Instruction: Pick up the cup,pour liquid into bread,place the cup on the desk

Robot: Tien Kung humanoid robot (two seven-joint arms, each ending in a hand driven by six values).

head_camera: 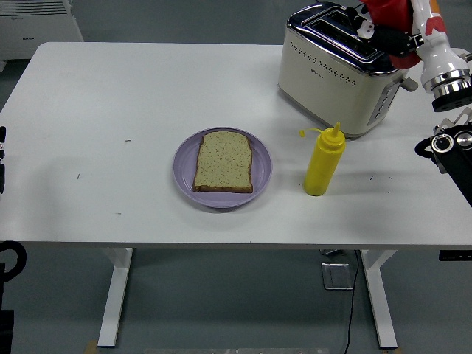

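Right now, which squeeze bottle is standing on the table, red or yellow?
The yellow bottle: it stands upright beside the purple plate. The red bottle is up at the top edge, over the toaster, in the right hand.
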